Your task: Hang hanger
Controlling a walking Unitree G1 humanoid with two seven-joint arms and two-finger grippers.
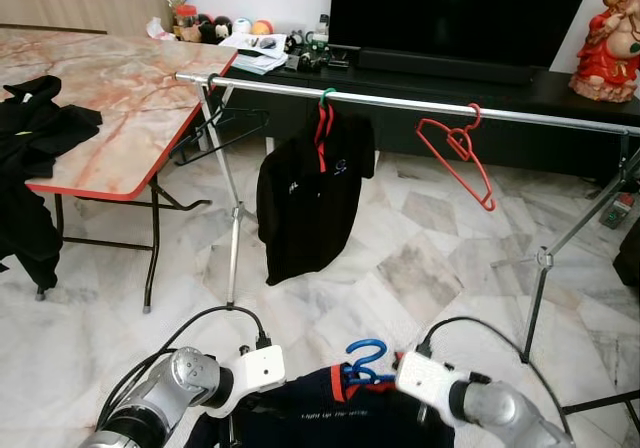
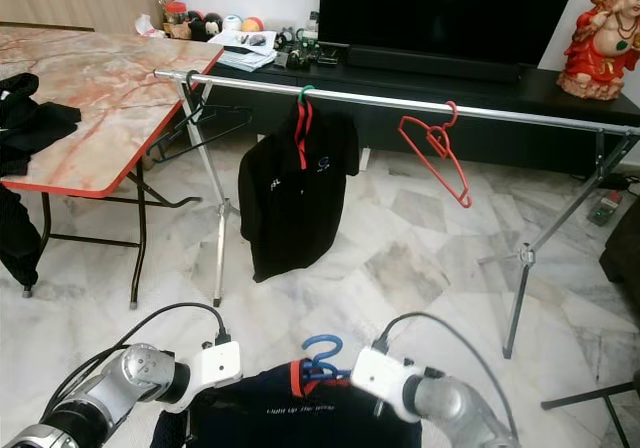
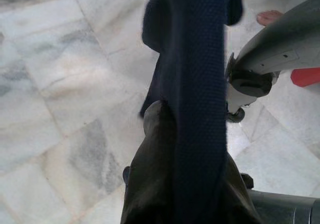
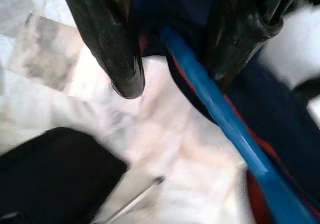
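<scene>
Meanwhile, a blue hanger [image 1: 366, 360] carrying a navy shirt [image 1: 330, 413] is being gripped by both clenched jaws, awaiting lifting onto the rail [image 1: 540, 115].

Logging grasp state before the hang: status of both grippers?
Left gripper: shut on the navy shirt.
Right gripper: astride the blue hanger; whether it grips cannot be told.

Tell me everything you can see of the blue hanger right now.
The blue hanger looks like smooth plastic. Its curled hook stands up low before the robot, between the left gripper and the right gripper. A dark navy shirt with a red collar edge hangs on it. In the right wrist view its blue arm runs between the black fingers, but contact is unclear. It is not yet on the silver rail.
</scene>
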